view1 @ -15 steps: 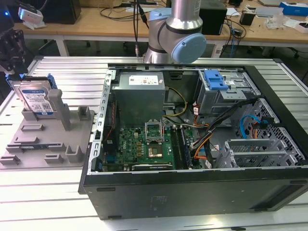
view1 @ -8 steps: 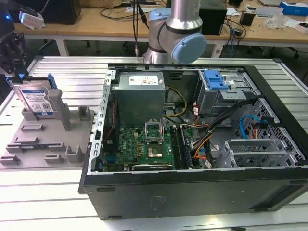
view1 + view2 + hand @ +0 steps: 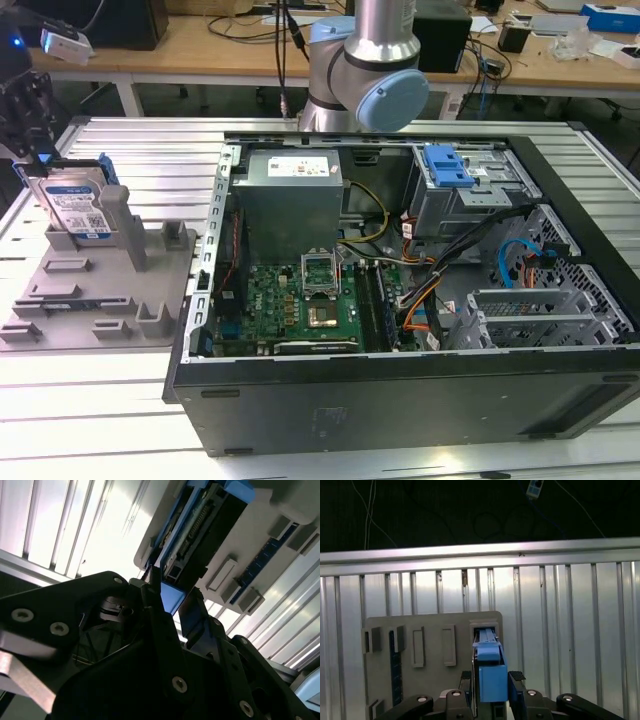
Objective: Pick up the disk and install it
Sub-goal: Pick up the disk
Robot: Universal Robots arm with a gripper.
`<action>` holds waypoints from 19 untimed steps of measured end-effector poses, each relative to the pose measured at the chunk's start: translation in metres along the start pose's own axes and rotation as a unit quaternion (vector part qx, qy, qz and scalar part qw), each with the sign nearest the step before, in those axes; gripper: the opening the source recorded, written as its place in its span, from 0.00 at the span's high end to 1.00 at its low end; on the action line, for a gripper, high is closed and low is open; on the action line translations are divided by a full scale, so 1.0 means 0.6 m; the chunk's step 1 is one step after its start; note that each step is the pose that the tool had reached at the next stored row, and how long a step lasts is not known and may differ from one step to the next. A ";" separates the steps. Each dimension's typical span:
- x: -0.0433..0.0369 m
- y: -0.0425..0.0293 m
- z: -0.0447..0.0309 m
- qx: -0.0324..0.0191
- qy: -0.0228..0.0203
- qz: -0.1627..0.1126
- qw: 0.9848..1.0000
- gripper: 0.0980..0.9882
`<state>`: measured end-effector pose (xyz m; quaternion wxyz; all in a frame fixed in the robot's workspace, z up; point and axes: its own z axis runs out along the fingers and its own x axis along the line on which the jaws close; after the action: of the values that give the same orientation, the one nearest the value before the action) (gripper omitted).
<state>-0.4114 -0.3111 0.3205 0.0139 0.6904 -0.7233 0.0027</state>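
The disk [image 3: 78,208], a silver drive with a white-and-blue label in a blue carrier, stands on edge in a grey slotted holder [image 3: 110,300] at the exterior view's left. My gripper [image 3: 44,163] is over the disk's top edge. In both wrist views the disk's blue end [image 3: 492,680] [image 3: 170,599] sits between the two black fingers [image 3: 516,678], which lie against its sides. The gripper [image 3: 491,678] [image 3: 172,597] is shut on the disk, which still rests in the holder.
An open computer case [image 3: 400,395] lies to the exterior view's right of the holder, with motherboard, power supply, cables and a drive cage carrying a blue latch [image 3: 447,165]. The arm's base [image 3: 365,80] stands behind the case. The ribbed metal table [image 3: 90,400] ends just beyond the holder.
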 end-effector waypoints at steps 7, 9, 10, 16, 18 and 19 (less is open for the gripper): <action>0.000 0.001 0.007 0.001 0.000 0.000 1.000 0.64; -0.001 0.002 0.009 0.002 0.000 0.000 1.000 0.64; -0.001 0.003 0.010 0.002 0.000 0.000 1.000 0.64; -0.001 0.004 0.015 0.003 0.000 0.000 1.000 0.64; -0.002 0.004 0.018 0.004 0.000 0.000 1.000 0.64; -0.002 0.004 0.020 0.004 0.000 0.000 1.000 0.64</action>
<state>-0.4141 -0.3103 0.3087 0.0108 0.6903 -0.7234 0.0057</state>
